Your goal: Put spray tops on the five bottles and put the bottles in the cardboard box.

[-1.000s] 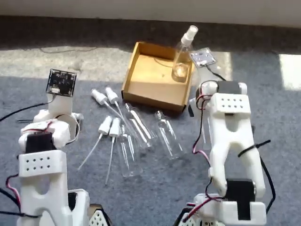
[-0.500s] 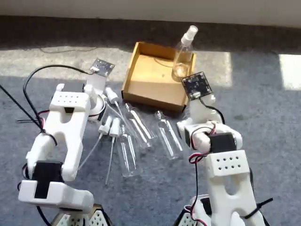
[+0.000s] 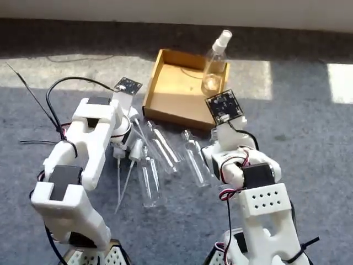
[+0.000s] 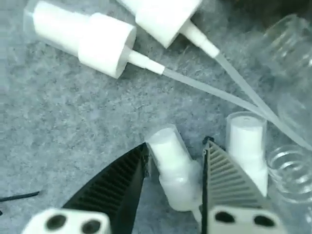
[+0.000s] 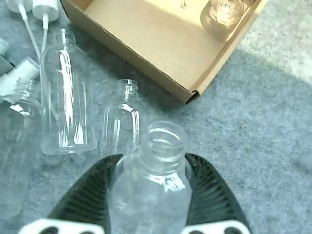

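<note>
A capped bottle [image 3: 215, 65] stands upright in the cardboard box [image 3: 176, 88]. Three open clear bottles [image 3: 150, 179] [image 3: 162, 146] [image 3: 196, 157] lie on the carpet in front of it. My left gripper [image 4: 175, 146] is closing on a white spray top [image 4: 173, 170] that lies among other loose spray tops [image 4: 92, 39] [image 4: 246, 146]. Beside the rightmost lying bottle, my right gripper [image 5: 153, 158] is shut on a fourth bottle [image 5: 153, 190], whose open neck points toward the box [image 5: 146, 24].
Grey carpet covers the floor. In the right wrist view, two more empty bottles [image 5: 68, 97] [image 5: 124, 117] lie close beside the held one. Thin dip tubes [image 4: 214, 90] of the spray tops cross near the left gripper. A dark strip runs behind the box.
My left arm swung out from its rest pose to the spray tops and is closing on one. My right arm lifted a fourth bottle and moved left with it.
</note>
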